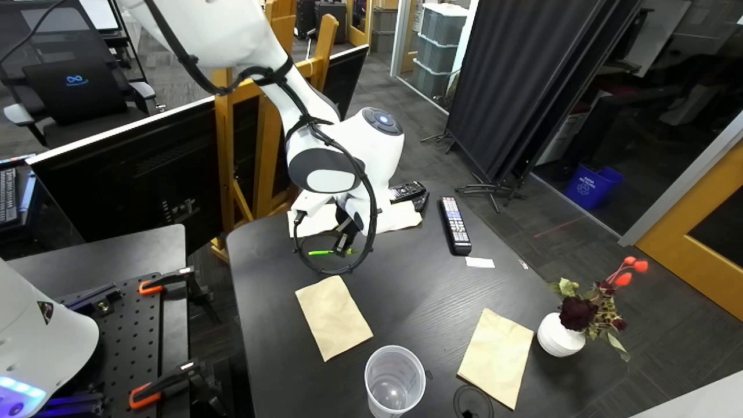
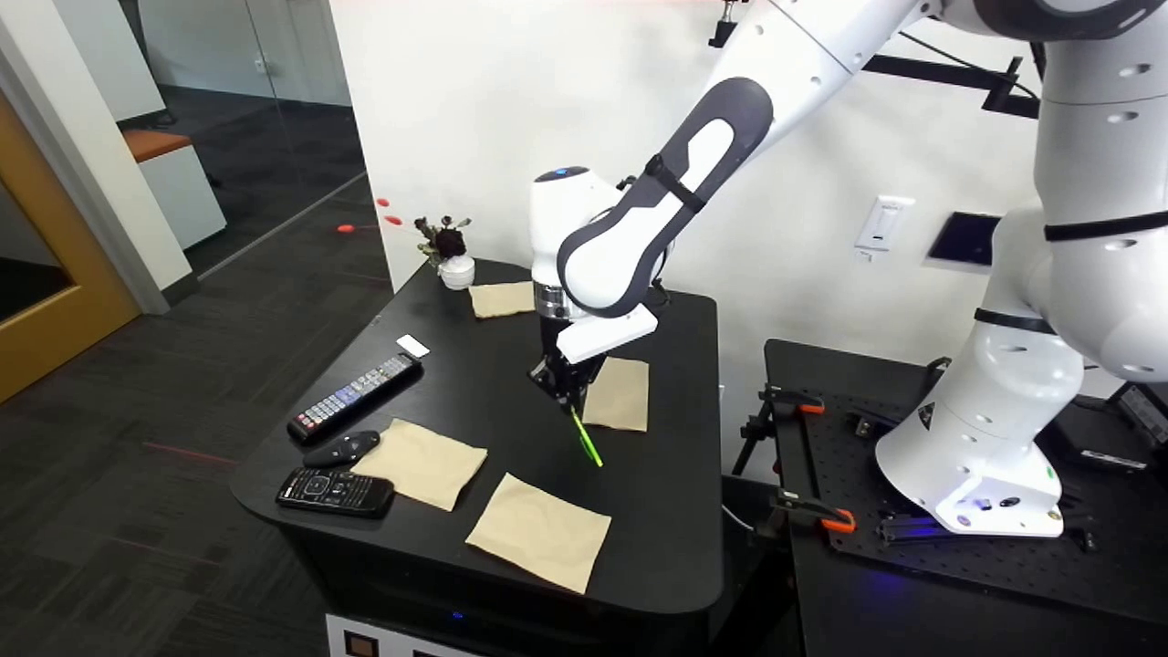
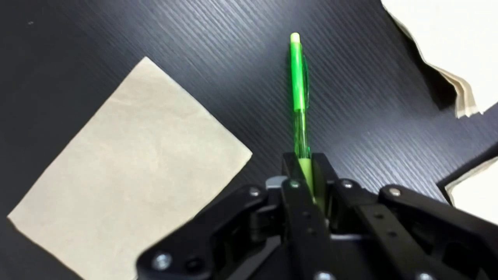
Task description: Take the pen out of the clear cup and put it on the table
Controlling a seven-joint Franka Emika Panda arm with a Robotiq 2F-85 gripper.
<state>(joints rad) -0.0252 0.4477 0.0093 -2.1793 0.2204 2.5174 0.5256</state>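
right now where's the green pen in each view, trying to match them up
In an exterior view: green pen left of and a little below centre, tan paper sheet below it.
In an exterior view: green pen below centre, tan paper sheet up and to its right.
In the wrist view: green pen right of centre, running down into the end effector, tan paper sheet at left.
Shared landmark: that tan paper sheet.

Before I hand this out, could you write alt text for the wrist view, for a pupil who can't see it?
A green pen is gripped in the robot's black tool, pointing toward the top of the picture against a dark table. A tan paper lies at left; part of a paler sheet shows at upper right, a second sheet at lower right.
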